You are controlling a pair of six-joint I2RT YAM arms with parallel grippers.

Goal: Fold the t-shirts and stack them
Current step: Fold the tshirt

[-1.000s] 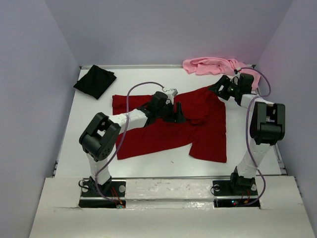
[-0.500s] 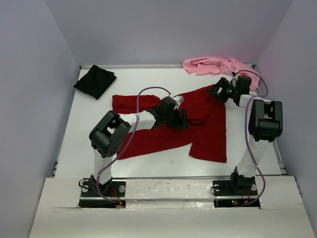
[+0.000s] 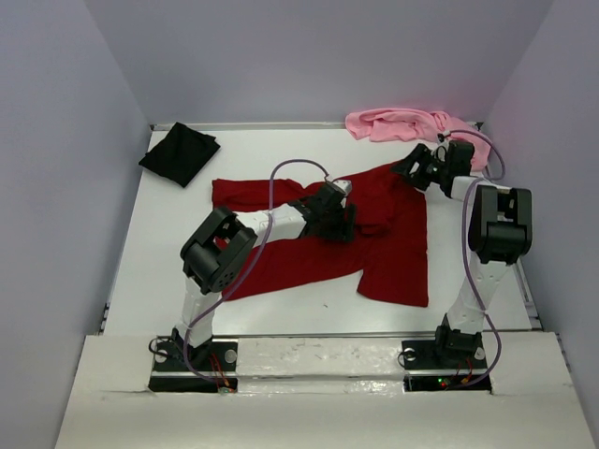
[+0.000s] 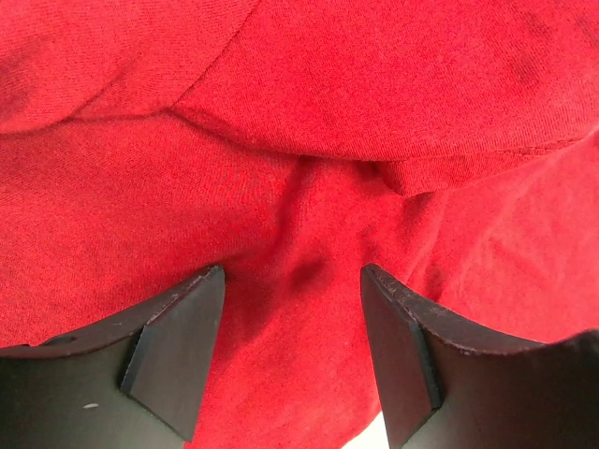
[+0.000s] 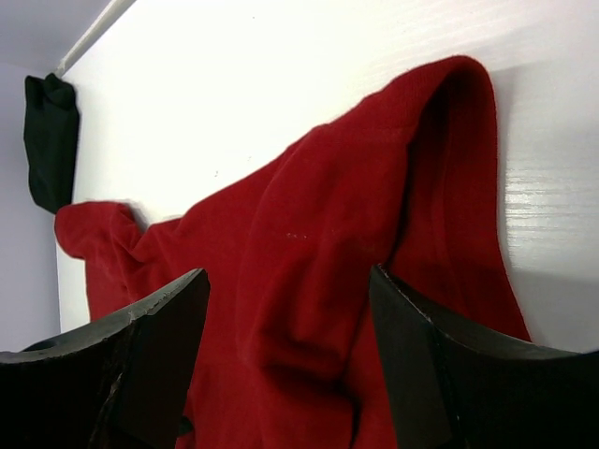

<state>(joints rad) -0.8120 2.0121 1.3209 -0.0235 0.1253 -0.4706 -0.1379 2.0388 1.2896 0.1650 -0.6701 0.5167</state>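
Observation:
The dark red t-shirt [image 3: 393,243] lies partly spread and rumpled across the middle of the white table. My left gripper [image 3: 344,223] is low over its centre. In the left wrist view that gripper [image 4: 292,276] is open, with a fold of red cloth [image 4: 309,112] under and ahead of the fingers. My right gripper [image 3: 412,168] is at the shirt's far right corner. It is open [image 5: 288,281], straddling a raised ridge of the red shirt [image 5: 356,187]. The black t-shirt [image 3: 180,152] lies folded at the far left. The light pink t-shirt [image 3: 402,123] is crumpled at the far right.
The table [image 3: 281,150] is walled by pale panels on three sides. Its metal edge rail [image 3: 309,335] runs along the near side, above both arm bases. The black shirt [image 5: 49,140] shows at the far left of the right wrist view.
My left arm's elbow has swung right and its gripper has moved down towards the red shirt. The right gripper has barely shifted.

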